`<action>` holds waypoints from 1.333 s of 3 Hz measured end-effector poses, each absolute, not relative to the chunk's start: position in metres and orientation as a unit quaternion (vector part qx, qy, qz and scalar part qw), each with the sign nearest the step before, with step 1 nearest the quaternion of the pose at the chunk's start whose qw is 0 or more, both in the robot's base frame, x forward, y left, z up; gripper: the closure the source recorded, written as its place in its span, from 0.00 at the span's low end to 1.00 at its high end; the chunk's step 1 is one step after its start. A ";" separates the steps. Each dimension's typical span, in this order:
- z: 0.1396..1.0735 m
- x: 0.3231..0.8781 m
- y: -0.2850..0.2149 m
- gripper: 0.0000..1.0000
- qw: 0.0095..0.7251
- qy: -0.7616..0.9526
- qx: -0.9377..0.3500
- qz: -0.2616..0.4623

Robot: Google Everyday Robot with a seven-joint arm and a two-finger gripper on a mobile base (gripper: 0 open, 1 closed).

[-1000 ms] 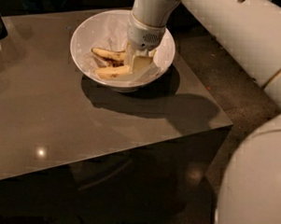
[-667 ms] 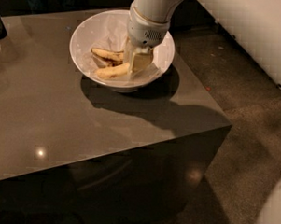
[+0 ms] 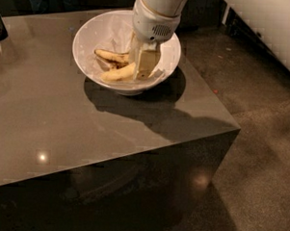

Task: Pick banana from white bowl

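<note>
Gripper (image 3: 143,73) inside white bowl (image 3: 84,34), at one end of banana (image 3: 116,74), grasp state unclear.

Glossy grey table (image 3: 86,134) is being lit from overhead, speckled brown floor (image 3: 263,161) being shown beside it, gripper (image 3: 143,71) being held low over the table's far end.

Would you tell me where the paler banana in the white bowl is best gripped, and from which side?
Around its middle, from above: the banana lies flat in the white bowl, whose sloping walls block sideways approaches. The gripper hangs over its right end.
</note>
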State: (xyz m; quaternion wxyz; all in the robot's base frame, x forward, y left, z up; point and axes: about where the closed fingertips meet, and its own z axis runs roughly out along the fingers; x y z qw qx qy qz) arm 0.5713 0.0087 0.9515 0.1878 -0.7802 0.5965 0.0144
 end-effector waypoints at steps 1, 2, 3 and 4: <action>0.967 0.569 0.018 1.00 0.200 0.586 -0.785 0.007; 0.983 0.556 0.026 1.00 0.232 0.567 -0.790 0.024; 0.993 0.531 0.028 1.00 0.262 0.553 -0.789 0.050; 0.992 0.502 0.026 1.00 0.289 0.539 -0.787 0.078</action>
